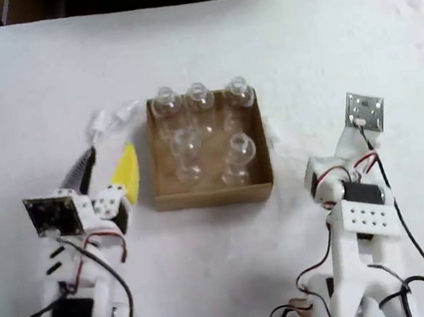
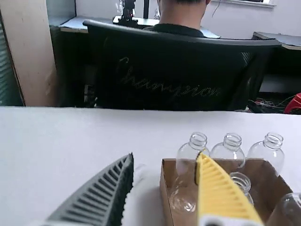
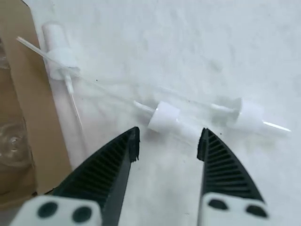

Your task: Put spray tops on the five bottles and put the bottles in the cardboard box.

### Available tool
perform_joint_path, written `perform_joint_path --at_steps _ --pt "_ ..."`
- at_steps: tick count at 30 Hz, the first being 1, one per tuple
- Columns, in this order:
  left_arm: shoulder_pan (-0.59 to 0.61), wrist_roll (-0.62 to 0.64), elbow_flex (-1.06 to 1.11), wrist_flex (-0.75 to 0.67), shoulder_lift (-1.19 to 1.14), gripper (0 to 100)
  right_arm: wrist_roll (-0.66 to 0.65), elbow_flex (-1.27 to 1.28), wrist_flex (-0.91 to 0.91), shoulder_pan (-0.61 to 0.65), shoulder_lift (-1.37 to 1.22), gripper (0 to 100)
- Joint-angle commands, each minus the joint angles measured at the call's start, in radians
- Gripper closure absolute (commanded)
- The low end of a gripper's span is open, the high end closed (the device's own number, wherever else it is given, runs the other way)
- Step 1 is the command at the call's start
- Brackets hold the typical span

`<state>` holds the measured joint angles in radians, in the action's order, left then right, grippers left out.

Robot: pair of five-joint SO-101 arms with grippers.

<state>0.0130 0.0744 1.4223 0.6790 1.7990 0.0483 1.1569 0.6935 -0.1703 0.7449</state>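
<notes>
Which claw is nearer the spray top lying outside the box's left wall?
Left. The left claw sits just short of the spray top, beside the cardboard box; the right claw is across the box, over other spray tops.

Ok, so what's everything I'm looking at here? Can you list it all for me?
table: one, white, under everything
cardboard box: one, brown, middle of the table
bottles: five, clear, no tops on, standing in the box, three at the back and two in front
spray tops: three, white, lying on the table beside the box, below the right arm's jaws
more spray tops: white, on the table left of the box's far corner; count unclear
office chair: one, black, beyond the table
left arm: one, white, jaws grey and yellow, open, left of the box
right arm: one, white, jaws black, open, right of the box
</notes>
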Motion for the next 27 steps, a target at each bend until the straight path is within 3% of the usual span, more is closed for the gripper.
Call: perform_joint_path --at_steps 1,6,10,18,22,27 --pt "-0.018 -0.077 -0.218 0.087 -0.025 80 0.015 0.026 -0.091 0.005 0.021 81.7" --pt "0.007 -0.195 -0.582 0.244 -0.249 80 0.014 0.048 -0.131 0.005 0.021 81.6" --pt "0.111 -0.264 -0.954 0.408 -0.515 80 0.011 0.049 -0.125 0.005 0.015 81.7" --pt "0.266 -0.497 -1.691 0.921 -1.127 80 0.011 0.049 -0.133 0.008 0.013 81.7" --pt "0.309 -0.522 -1.883 1.103 -1.399 80 0.011 0.049 -0.133 0.01 0.013 81.7" --pt "0.325 -0.522 -1.964 1.105 -1.573 80 0.011 0.051 -0.133 0.01 0.013 81.7"
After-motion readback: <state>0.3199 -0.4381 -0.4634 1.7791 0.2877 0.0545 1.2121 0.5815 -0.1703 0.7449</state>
